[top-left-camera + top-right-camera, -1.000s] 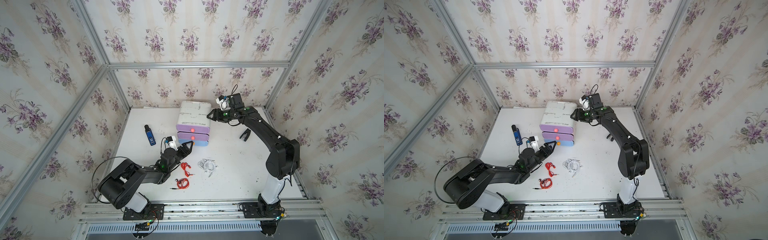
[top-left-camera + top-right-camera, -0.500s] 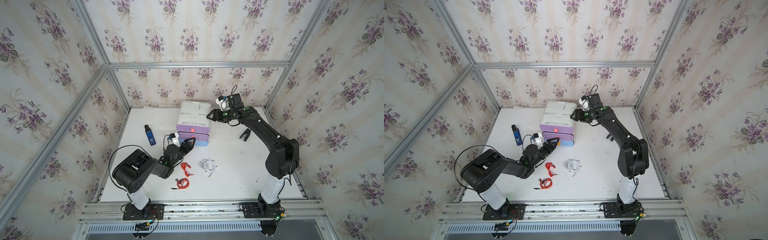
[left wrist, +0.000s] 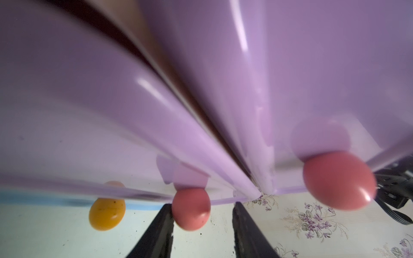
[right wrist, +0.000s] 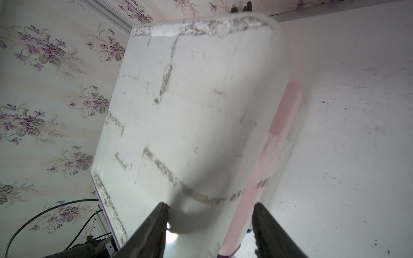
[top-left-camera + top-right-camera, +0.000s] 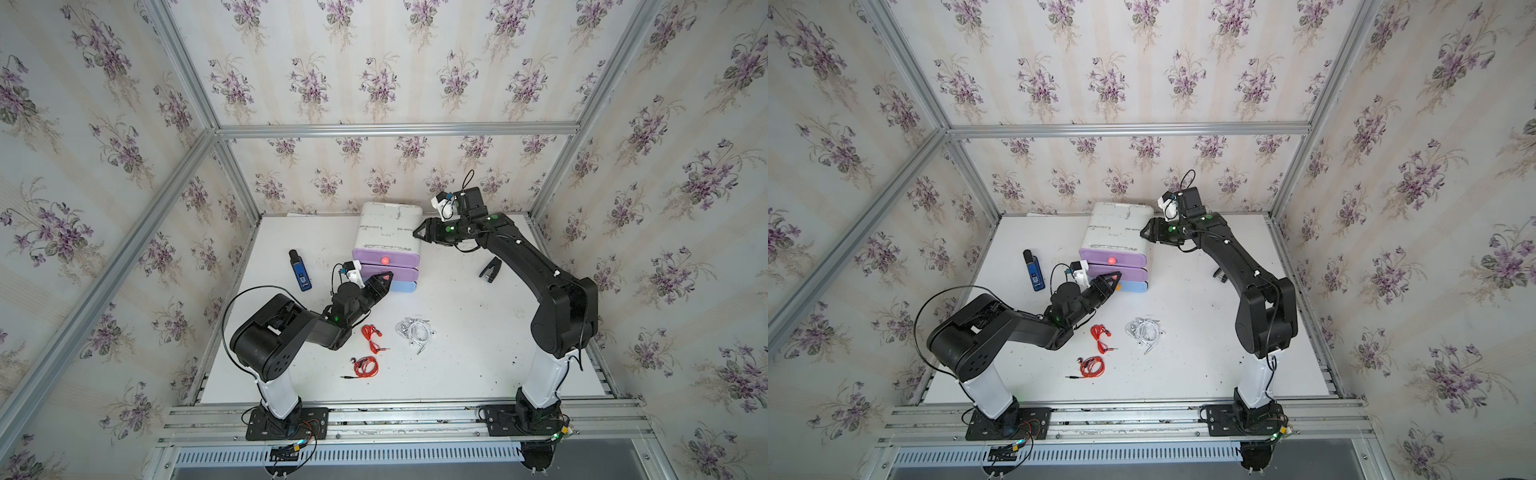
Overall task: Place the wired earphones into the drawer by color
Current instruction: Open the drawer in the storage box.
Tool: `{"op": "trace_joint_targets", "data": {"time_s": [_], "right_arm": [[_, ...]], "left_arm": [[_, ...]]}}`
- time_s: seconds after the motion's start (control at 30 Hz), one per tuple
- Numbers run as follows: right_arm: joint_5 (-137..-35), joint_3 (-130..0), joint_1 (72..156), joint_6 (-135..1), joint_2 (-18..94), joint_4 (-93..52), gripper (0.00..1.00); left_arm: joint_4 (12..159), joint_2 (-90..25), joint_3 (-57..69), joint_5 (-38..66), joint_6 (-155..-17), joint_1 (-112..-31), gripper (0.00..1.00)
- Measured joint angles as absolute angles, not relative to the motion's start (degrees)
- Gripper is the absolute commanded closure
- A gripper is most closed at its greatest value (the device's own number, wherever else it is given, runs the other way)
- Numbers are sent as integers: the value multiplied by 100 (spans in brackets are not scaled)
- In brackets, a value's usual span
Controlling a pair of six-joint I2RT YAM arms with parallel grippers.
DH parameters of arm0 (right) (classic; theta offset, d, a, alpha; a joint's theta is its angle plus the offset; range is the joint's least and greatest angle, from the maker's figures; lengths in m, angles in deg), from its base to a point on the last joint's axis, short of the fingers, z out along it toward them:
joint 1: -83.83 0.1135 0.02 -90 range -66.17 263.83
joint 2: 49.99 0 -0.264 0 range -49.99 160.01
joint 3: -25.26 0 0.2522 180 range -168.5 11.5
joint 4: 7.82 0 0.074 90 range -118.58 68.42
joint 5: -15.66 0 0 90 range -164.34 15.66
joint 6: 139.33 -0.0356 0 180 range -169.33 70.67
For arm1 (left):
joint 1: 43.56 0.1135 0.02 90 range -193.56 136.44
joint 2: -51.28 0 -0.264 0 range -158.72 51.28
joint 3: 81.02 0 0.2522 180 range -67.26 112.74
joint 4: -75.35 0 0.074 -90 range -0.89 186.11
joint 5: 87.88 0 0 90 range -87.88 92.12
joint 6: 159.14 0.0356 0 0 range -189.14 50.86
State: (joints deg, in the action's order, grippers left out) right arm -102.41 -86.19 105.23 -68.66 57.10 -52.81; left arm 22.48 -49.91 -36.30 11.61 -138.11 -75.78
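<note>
The left gripper [image 5: 388, 275] straddles a drawer knob, and three earphone coils lie loose on the white table [image 5: 478, 365].
In both top views, one red wired earphone coil [image 5: 372, 338], a second red coil [image 5: 365, 368] and one white coil [image 5: 415, 332] lie at 6 o'clock from the white plastic three-drawer cabinet [image 5: 388, 228]. A blue-and-black oblong gadget [image 5: 300, 270] lies at its 9 and a small black object [image 5: 490, 269] at its 3. In the left wrist view, the jaws are spread around the middle red knob [image 3: 191, 208], which sits between one orange knob [image 3: 107, 211] and another red knob [image 3: 338, 181]. In the right wrist view, the right gripper [image 4: 210, 204] has its jaws spread at the cabinet's top edge.

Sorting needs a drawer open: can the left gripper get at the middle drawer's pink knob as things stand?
Likely yes: the left gripper straddles the pink knob, with nothing in between.
</note>
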Motion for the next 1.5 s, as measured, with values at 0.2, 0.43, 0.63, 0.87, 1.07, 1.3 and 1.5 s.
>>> {"op": "trace_joint_targets", "data": {"time_s": [0.2, 0.43, 0.63, 0.87, 1.07, 1.3, 1.5], "right_arm": [[-10248, -8608, 10523, -6866, 5710, -5268, 38], [-10261, -8599, 10521, -6868, 5710, -5263, 38], [-10265, -8597, 10521, -6868, 5710, -5254, 38], [-10263, -8597, 10523, -6868, 5710, -5252, 39], [-10263, -8597, 10523, -6868, 5710, -5252, 38], [-10265, -8575, 10523, -6868, 5710, -5228, 39], [-10303, -8532, 10523, -6868, 5699, -5180, 38]], "left_arm": [[2572, -4919, -3606, 1129, -13750, -7578, 67], [2808, -4844, -3564, 1105, -13695, -7583, 73], [2915, -4812, -3580, 1100, -13658, -7642, 75], [2967, -4641, -3761, 991, -13627, -7769, 64], [3013, -4608, -3825, 757, -13601, -7766, 42], [2799, -4823, -3641, 554, -13546, -7771, 42], [2790, -4934, -3460, 488, -13476, -7771, 47]]}}
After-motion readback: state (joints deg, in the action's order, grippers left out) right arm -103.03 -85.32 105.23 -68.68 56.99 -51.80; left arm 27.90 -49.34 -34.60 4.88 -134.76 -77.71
